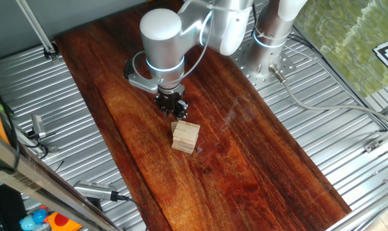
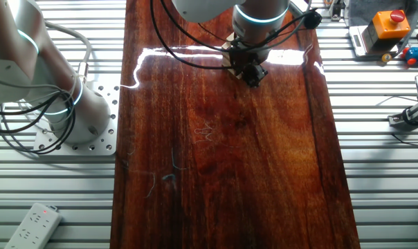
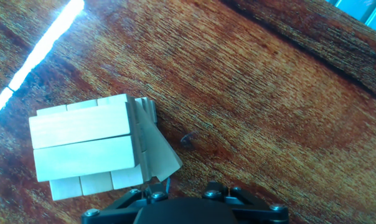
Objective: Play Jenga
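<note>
Here one Jenga (image 1: 185,136) stack sits beside one gripper (image 1: 173,110).

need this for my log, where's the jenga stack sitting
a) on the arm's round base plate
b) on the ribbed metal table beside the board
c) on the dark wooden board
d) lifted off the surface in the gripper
c: the Jenga stack stands on the dark wooden board, with the gripper just beside it.

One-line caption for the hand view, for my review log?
Hand view: looking down on the Jenga stack, crosswise layers visible, standing on the dark wooden table; the gripper's fingertips sit at its lower right edge.
</note>
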Controlling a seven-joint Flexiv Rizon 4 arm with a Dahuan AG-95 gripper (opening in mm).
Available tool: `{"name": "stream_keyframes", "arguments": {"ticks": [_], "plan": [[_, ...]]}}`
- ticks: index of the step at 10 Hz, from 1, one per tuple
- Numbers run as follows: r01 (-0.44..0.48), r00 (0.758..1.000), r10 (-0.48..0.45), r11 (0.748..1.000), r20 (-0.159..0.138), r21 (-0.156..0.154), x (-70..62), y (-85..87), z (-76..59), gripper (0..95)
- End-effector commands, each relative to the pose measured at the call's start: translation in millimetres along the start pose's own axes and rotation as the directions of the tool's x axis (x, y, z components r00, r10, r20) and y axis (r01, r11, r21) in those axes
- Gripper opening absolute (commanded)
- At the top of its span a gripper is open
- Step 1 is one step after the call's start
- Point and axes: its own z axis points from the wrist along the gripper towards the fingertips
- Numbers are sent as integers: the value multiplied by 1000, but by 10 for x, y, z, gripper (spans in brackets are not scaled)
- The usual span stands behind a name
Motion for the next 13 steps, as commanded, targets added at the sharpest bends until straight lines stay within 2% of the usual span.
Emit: {"name": "stream_keyframes", "arguments": {"ticks": [1,10,13], "plan": [[1,1000,-1,1000,4,-6,1,6,-4,380],[-15,1000,15,1000,7,-21,-11,17,0,380],[-12,1000,12,1000,3,-21,-51,1,-19,380]]}}
